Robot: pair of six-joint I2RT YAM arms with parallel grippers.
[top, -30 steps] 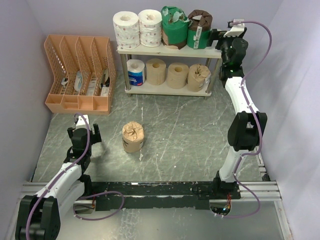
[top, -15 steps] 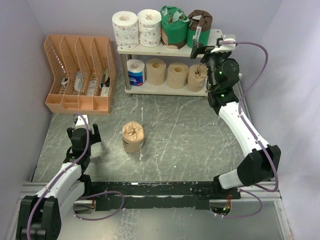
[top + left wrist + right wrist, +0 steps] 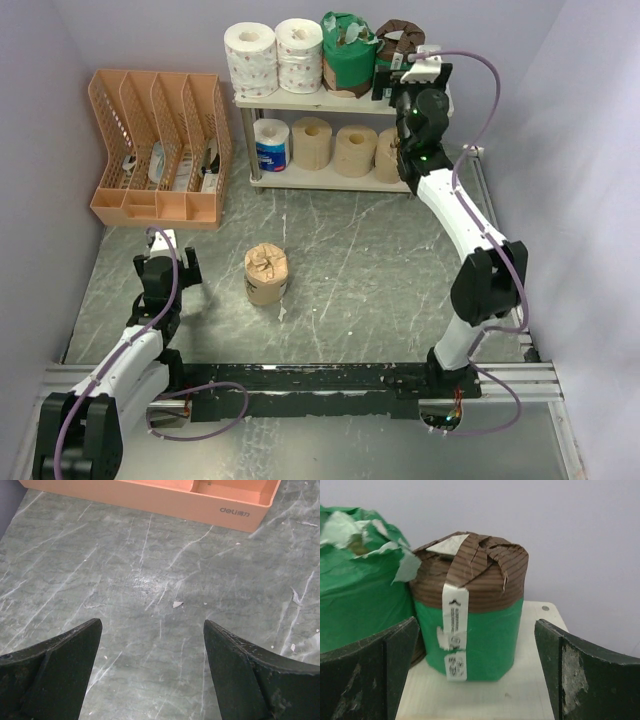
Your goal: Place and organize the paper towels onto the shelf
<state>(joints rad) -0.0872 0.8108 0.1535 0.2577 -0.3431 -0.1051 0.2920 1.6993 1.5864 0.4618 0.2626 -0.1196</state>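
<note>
The shelf (image 3: 300, 101) stands at the far side of the table (image 3: 360, 270). On the top board of the shelf, 4 rolls stand in a row. From the left end they are a first white roll (image 3: 251, 55), a second white roll (image 3: 300, 52), a green roll (image 3: 347, 52) and a green roll with a brown top (image 3: 400, 42). On the lower board stand a blue-and-white roll (image 3: 271, 145), a first tan roll (image 3: 311, 142) and a second tan roll (image 3: 355, 150). At the right end is a brown wrapped roll (image 3: 386, 152), partly hidden behind the right arm. The right gripper (image 3: 384, 88) is up at the right end of the top board. Its jaws are wide apart. In the right wrist view, the green roll with a brown top (image 3: 470, 630) stands on the shelf (image 3: 535, 690), right in line with the gap of the right gripper (image 3: 476, 630). The fingers (image 3: 570, 675) do not touch it. The green roll (image 3: 360, 595) is just beside it. A loose brown-paper roll (image 3: 266, 274) stands on the table in front of the shelf, well apart from it. The left gripper (image 3: 165, 268) is low over the table, in front of the shelf and off to its left. In the left wrist view, the left gripper (image 3: 152, 630) has its jaws apart with only bare table (image 3: 150, 580) between them. An orange organizer (image 3: 160, 145) sits just left of the shelf.
</note>
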